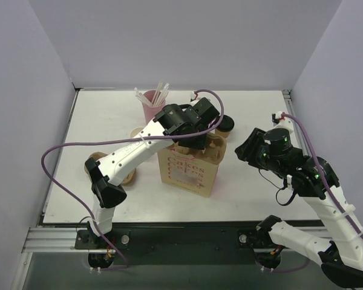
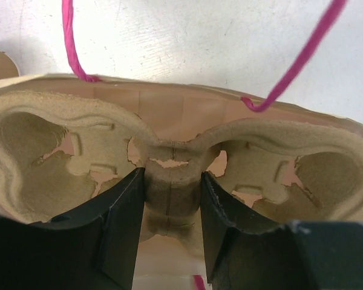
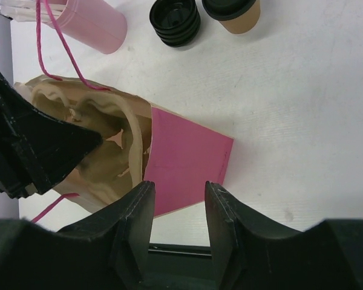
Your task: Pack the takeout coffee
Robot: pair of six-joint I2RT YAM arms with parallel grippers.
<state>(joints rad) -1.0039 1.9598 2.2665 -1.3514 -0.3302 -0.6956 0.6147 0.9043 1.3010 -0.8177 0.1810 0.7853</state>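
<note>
The left hand (image 2: 171, 181) grasps the pulp carrier (image 2: 272, 157) in the bag's (image 3: 187, 157) mouth. The right hand (image 3: 178, 192) is released, right of it. The takeout coffee (image 3: 233, 15) stands beyond.

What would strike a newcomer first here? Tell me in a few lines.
The left fingers pinch the pulp cup carrier by its middle in the mouth of the pink paper bag. The lidded takeout coffee stands behind the bag, and the right fingers are open beside that bag.
</note>
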